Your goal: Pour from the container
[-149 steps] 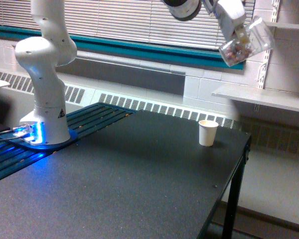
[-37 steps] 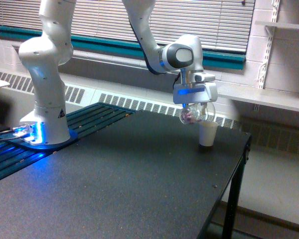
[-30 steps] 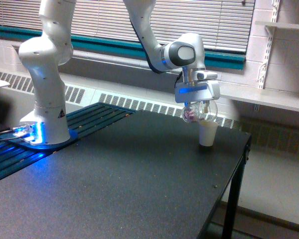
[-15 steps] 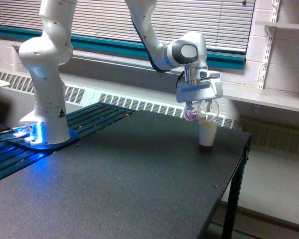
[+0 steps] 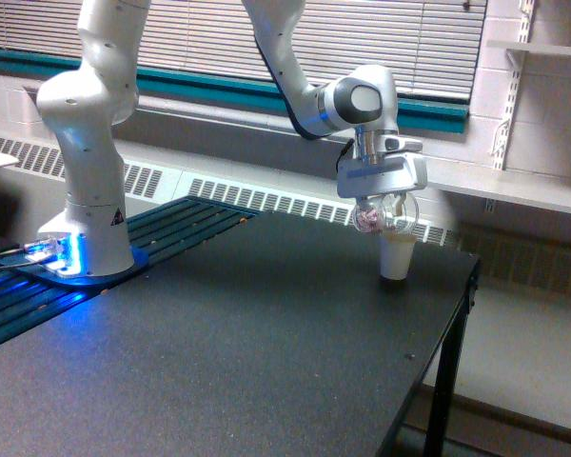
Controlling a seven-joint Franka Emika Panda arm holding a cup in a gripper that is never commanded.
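The clear cup (image 5: pixel 381 215) is held in the air just above the white paper cup (image 5: pixel 396 254), directly over its rim and slightly toward the exterior view's left of it. It is tipped well over on its side, and reddish bits are gathered at the end toward the view's left. Whether its mouth touches the paper cup's rim cannot be made out, as the see-through wall blends with the radiator behind.

The cup is clamped in the gripper (image 5: pixel 382 202), whose fingers are closed on its sides. The hand points about level, with the wrist joint sitting just above it, and the arm (image 5: pixel 295 57) rises from there toward the view's upper left, its upper part cut off by the top edge. The base column (image 5: pixel 86 143) stands on a blue-lit plate at the far left of the black table (image 5: pixel 247 352). The fingertips are largely lost against the cup, so their exact contact points cannot be told.

The paper cup stands upright near the table's far right corner. Its inside is hidden.

Compared with half a second earlier, the gripper and cup are seen almost in the same place, shifted very slightly toward the view's right. Five seconds earlier the cup was held high near the top right of the view, well apart from the paper cup.
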